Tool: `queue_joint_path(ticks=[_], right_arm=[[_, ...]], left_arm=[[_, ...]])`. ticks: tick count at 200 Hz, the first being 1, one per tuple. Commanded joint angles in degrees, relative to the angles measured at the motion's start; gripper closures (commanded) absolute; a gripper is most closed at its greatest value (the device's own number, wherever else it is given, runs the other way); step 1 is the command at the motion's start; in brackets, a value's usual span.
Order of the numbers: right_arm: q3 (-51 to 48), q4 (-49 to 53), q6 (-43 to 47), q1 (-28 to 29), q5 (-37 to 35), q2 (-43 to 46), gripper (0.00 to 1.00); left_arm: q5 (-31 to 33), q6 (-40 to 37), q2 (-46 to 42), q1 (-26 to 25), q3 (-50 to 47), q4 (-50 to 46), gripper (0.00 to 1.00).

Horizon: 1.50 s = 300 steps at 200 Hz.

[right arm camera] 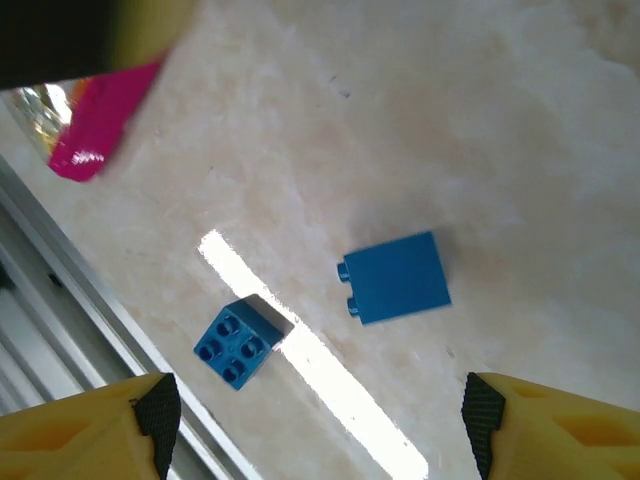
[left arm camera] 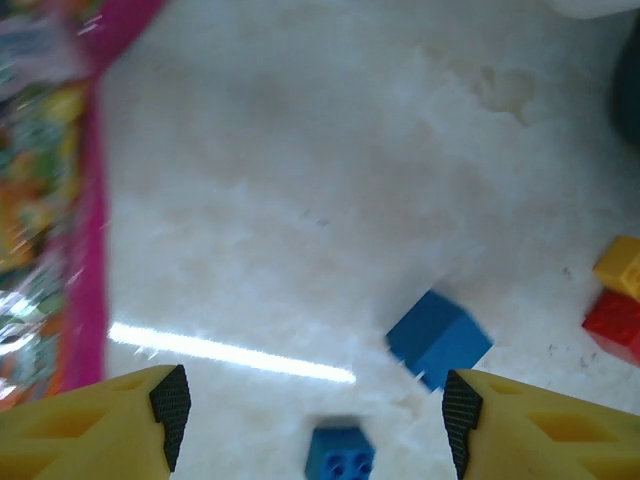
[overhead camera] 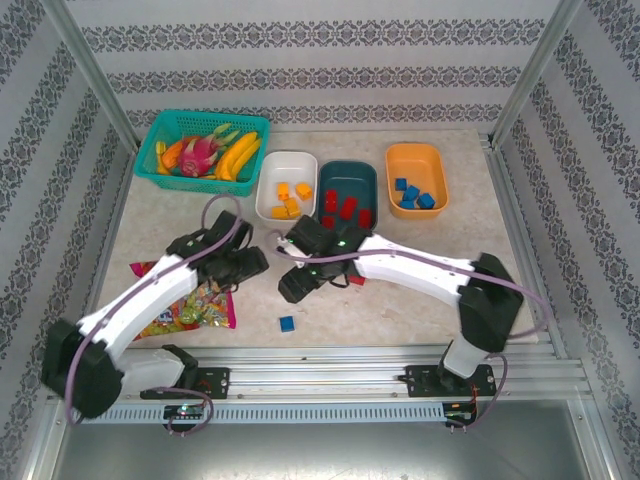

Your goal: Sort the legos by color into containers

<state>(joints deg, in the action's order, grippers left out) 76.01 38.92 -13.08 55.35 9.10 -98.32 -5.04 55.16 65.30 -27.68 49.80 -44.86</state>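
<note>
Both grippers hover low over the table in front of the tubs. My left gripper point(overhead camera: 250, 266) point(left arm camera: 316, 420) is open. A blurred blue lego point(left arm camera: 440, 338) lies just ahead of its right finger, and a second blue lego point(left arm camera: 340, 455) sits on the table between the fingers. My right gripper point(overhead camera: 298, 284) point(right arm camera: 321, 425) is open above two blue legos, one on its side point(right arm camera: 395, 277) and one studs-up point(right arm camera: 237, 340) point(overhead camera: 287, 323). Orange-yellow legos lie in the white container point(overhead camera: 270, 200), red ones in the dark teal container point(overhead camera: 347, 172), and blue ones in the orange container point(overhead camera: 415, 155).
A colourful candy bag point(overhead camera: 190, 305) point(left arm camera: 45, 200) lies left of the grippers, with its pink corner point(right arm camera: 95, 125) near the blue legos. A yellow lego point(left arm camera: 620, 265) and a red lego point(left arm camera: 615, 325) point(overhead camera: 356, 280) rest to the right. A teal mesh basket point(overhead camera: 150, 150) of fruit stands at the back left. A metal rail point(overhead camera: 380, 355) runs along the near edge.
</note>
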Motion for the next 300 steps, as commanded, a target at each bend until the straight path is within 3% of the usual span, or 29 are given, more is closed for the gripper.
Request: queue_joint_path(ticks=[1, 41, 83, 159, 205, 239, 275, 300], right_arm=[[4.6, 8.6, 5.6, 0.5, -2.7, -6.2, 0.24], [9.8, 11.0, 6.0, 1.0, -6.3, -14.3, 0.24], [13.4, 11.9, 6.9, 1.9, -9.3, -18.9, 0.25], [15.1, 12.7, 7.5, 2.0, -10.4, -22.5, 0.45], [15.5, 12.6, 4.6, 0.4, -11.2, -16.4, 0.57], [12.9, 13.4, 1.5, -7.9, -11.8, -5.6, 0.59], [8.5, 11.2, 0.1, -23.8, -10.5, 3.6, 0.60], [7.4, 8.6, -1.6, -34.7, -7.8, 4.2, 0.61]], left_arm=[[4.7, 6.8, -10.0, 0.2, -3.0, -5.8, 0.28], [7.3, 13.1, -21.6, 0.7, -5.8, -14.1, 0.26], [6.4, 15.9, -28.5, 0.8, -7.9, -16.2, 0.25], [6.0, 13.9, -28.0, 0.7, -6.6, -13.8, 0.26], [0.9, 7.9, -23.2, 0.5, -5.2, -4.9, 0.28], [-4.9, 0.6, -11.9, -0.2, 1.6, 6.5, 0.28], [-9.8, -5.6, 4.9, -3.5, 14.4, 14.6, 0.29], [-11.9, -5.5, 14.0, -4.7, 20.6, 20.0, 0.29]])
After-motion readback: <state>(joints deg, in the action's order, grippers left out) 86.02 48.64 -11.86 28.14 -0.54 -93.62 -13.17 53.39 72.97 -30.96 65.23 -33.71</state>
